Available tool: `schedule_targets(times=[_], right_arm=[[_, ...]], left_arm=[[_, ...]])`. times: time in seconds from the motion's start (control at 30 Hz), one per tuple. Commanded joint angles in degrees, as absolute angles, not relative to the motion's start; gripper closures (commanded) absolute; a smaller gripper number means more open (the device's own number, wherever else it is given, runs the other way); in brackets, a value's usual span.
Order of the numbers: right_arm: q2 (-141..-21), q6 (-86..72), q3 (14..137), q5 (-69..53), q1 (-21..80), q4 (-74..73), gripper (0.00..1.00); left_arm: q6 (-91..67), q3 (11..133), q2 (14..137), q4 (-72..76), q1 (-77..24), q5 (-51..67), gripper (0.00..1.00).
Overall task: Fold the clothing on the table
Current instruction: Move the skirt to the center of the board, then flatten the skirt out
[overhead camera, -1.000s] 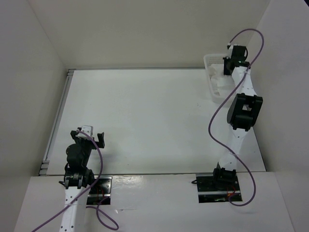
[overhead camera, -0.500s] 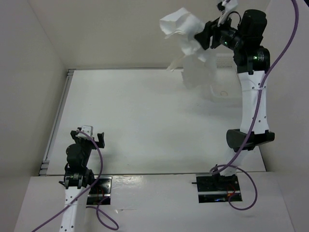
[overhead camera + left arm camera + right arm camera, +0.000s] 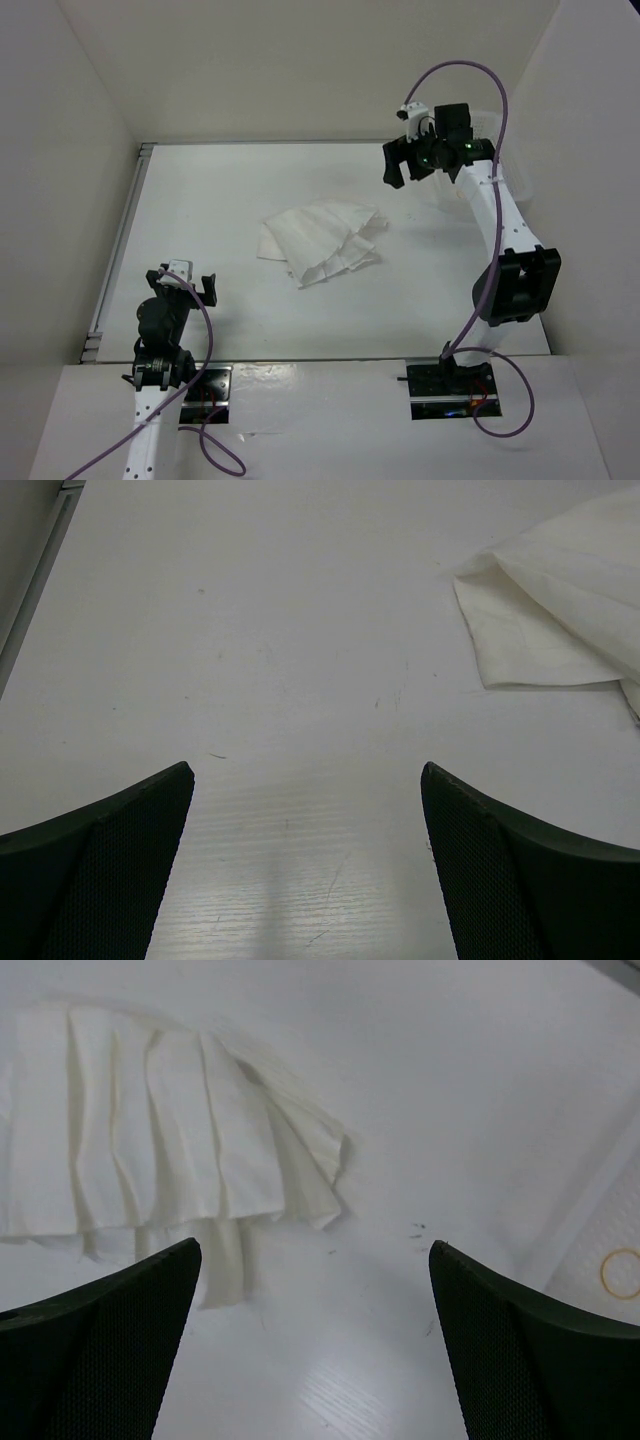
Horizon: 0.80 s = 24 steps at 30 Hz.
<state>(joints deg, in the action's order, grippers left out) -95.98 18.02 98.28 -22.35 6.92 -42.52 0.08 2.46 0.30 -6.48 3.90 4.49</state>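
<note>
Near the middle of the table [image 3: 230, 190], a little toward the right arm's side, the clothing [image 3: 322, 243] lies in a loose, rumpled heap. Its pleats fan outward and one edge is doubled under the rest. It is not yet folded, though the task is already under way, and this central spot would put the cloth within reach of both arms. The right gripper [image 3: 405, 165] hangs above the table beyond the far right corner of the garment, its jaws spread wide with nothing between them. Its wrist view looks down on the pleats, which lie clear of both fingers. The left gripper [image 3: 182, 282] sits low at the near left, jaws likewise spread and holding nothing. Only a corner of the cloth enters the upper right of its view, well apart from the fingers, a position that probably keeps the working area open. The basket [image 3: 600, 1250] stands at the far right of the table and is largely hidden behind the right arm in the overhead view. The right wrist view shows only a strip of its white mesh bearing a small orange ring, so its contents cannot be told. The thin fabric would probably need smoothing flat before any fold, and it may slip or bunch when pinched.
</note>
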Motion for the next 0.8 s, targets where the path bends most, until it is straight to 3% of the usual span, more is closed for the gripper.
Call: schedule_targets(times=[0.0,0.1,0.2,0.33,0.43,0.77], right_arm=[[-90.44,19.95,94.15,-14.96,6.77,-37.18,0.01],[-89.3,20.57,90.46,-14.41,6.77,-37.79,0.01],[-88.68,20.57,87.2,-14.41,6.77,-37.79,0.01],[-86.75,19.95,84.81,-16.52,6.77,-37.79,0.01],[-86.75,19.95,84.29,-17.05,6.77,-37.79,0.01],[-85.7,19.42,82.97,-18.72,7.29,-38.33,0.01]], left_arm=[[0.97,0.0,-6.94,-5.27,3.69,4.31,0.0],[1.58,0.0,-6.94,-5.27,3.69,5.61,0.0],[10.36,3.77,-6.94,-5.27,3.69,16.33,0.0],[3.87,7.9,-5.2,7.01,3.69,7.93,0.0],[5.36,15.53,-0.29,6.34,3.69,6.15,0.0],[7.21,67.2,58.65,-32.32,3.69,-11.67,0.0]])
